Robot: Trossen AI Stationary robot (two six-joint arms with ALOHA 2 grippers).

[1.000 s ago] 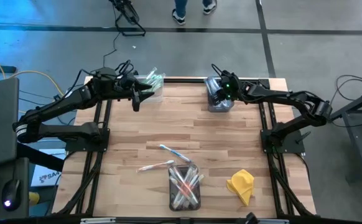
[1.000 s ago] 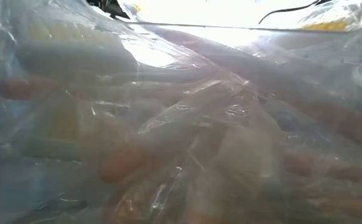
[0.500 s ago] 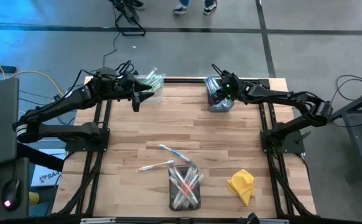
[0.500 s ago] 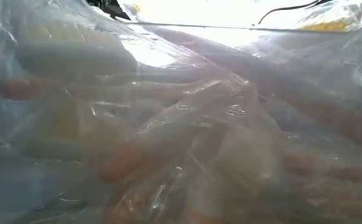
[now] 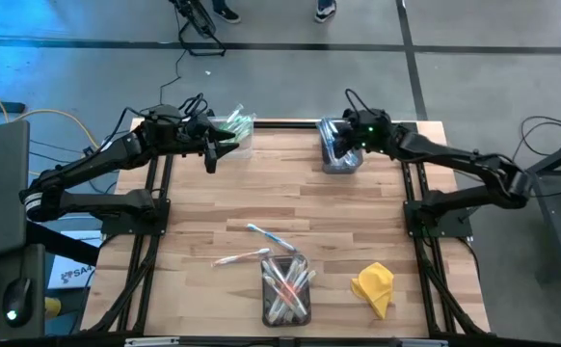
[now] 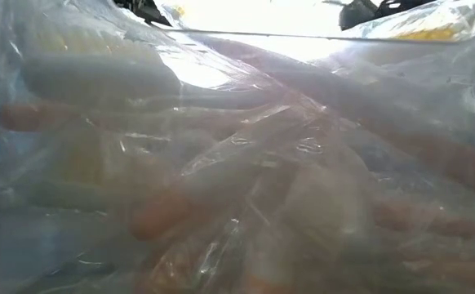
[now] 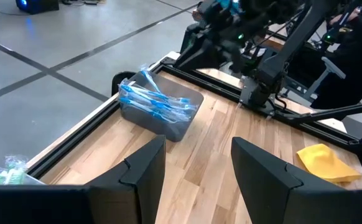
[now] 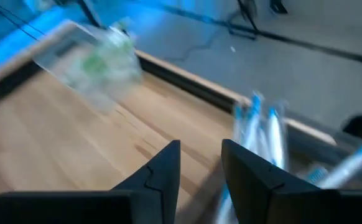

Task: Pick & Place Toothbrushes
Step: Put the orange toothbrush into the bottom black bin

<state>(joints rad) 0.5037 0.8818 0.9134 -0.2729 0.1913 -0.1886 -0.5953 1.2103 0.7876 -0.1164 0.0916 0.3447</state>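
Observation:
Two toothbrushes (image 5: 266,234) (image 5: 242,257) lie flat on the wood near the middle. A clear bin (image 5: 287,287) at the near edge holds pink-red ones and fills the low view (image 6: 221,180). The far-right bin (image 5: 338,154) (image 7: 159,106) holds blue toothbrushes (image 8: 262,124). The far-left bin (image 5: 234,128) (image 8: 100,62) holds green ones. My right gripper (image 5: 346,143) (image 8: 201,168) hovers above the blue bin, open by a narrow gap with nothing in it. My left gripper (image 5: 218,145) (image 7: 196,162) stands open and empty beside the green bin.
A crumpled yellow cloth (image 5: 374,287) (image 7: 327,163) lies at the near right. Black frame rails run along the table's edges (image 5: 411,193). Bare wood stretches between the far bins and the loose toothbrushes. A person's feet (image 5: 324,10) show on the floor beyond the table.
My right gripper has risen from the blue bin; a dark part of that arm now shows at the top of the low view. The bins and the loose toothbrushes have kept their places.

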